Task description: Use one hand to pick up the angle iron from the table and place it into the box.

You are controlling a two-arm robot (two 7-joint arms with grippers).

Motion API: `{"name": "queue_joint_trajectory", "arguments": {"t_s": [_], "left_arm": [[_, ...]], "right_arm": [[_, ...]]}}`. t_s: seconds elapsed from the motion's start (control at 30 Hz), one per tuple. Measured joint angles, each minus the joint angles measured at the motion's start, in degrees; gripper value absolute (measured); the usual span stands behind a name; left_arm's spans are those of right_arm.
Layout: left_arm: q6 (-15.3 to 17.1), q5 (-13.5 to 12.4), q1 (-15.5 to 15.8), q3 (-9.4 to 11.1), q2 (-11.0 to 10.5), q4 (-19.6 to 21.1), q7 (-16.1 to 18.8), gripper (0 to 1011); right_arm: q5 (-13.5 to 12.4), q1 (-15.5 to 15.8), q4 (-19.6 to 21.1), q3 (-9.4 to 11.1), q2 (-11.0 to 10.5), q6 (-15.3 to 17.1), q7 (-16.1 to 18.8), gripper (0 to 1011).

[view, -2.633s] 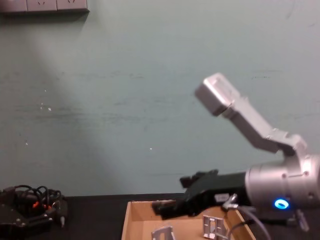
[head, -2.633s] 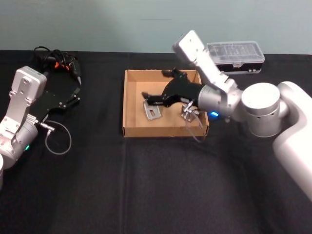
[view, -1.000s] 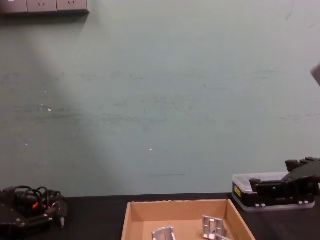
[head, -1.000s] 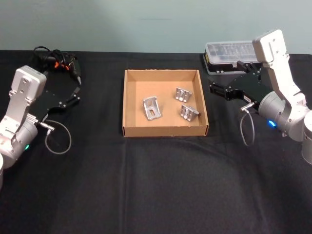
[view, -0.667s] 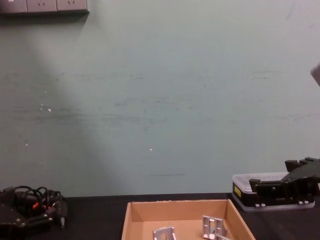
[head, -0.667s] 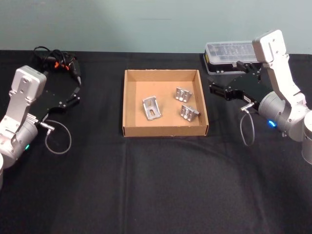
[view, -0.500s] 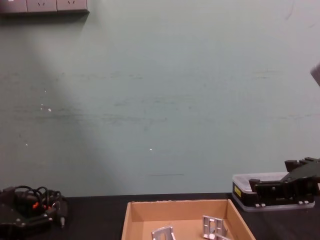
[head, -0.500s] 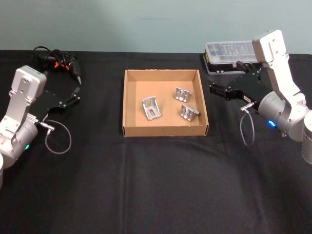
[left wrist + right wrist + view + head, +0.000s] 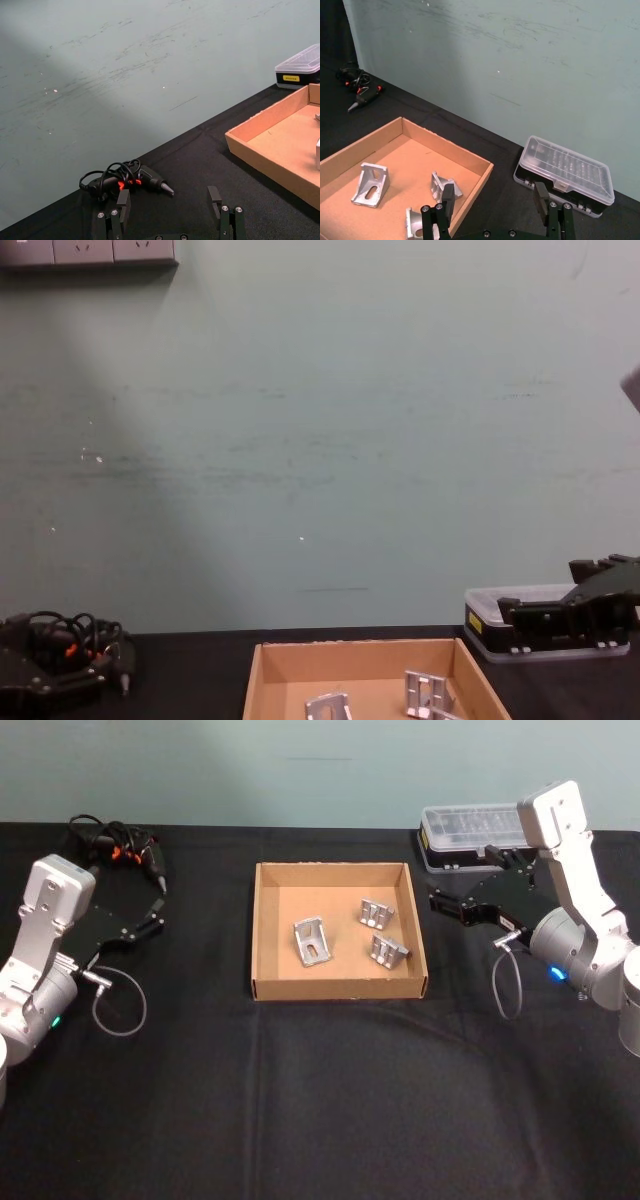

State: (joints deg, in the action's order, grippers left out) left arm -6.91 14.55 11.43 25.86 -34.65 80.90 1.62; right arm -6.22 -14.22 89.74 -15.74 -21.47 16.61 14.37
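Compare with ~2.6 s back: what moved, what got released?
The right tool has pulled out of the box and back to the robot's right, now beside the black case, open and empty. It was over the leftmost angle iron earlier; that bracket now lies free in the box with the other two. Left tool, cables and box are unchanged.

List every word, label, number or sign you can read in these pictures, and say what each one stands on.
No text can be read.
Yellow label on the end of the black case with a clear plastic lid: dark print, too small to read.
Tan cardboard box, silver angle irons and both arms: no markings that can be made out.
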Motion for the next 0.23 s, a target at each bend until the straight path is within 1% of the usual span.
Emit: {"name": "queue_joint_trajectory", "arguments": {"t_s": [0.23], "left_arm": [[0.0, 0.0, 0.0, 0.0, 0.0, 0.0, 0.0, 1000]], "right_arm": [[0.0, 0.0, 0.0, 0.0, 0.0, 0.0, 0.0, 1004]]}}
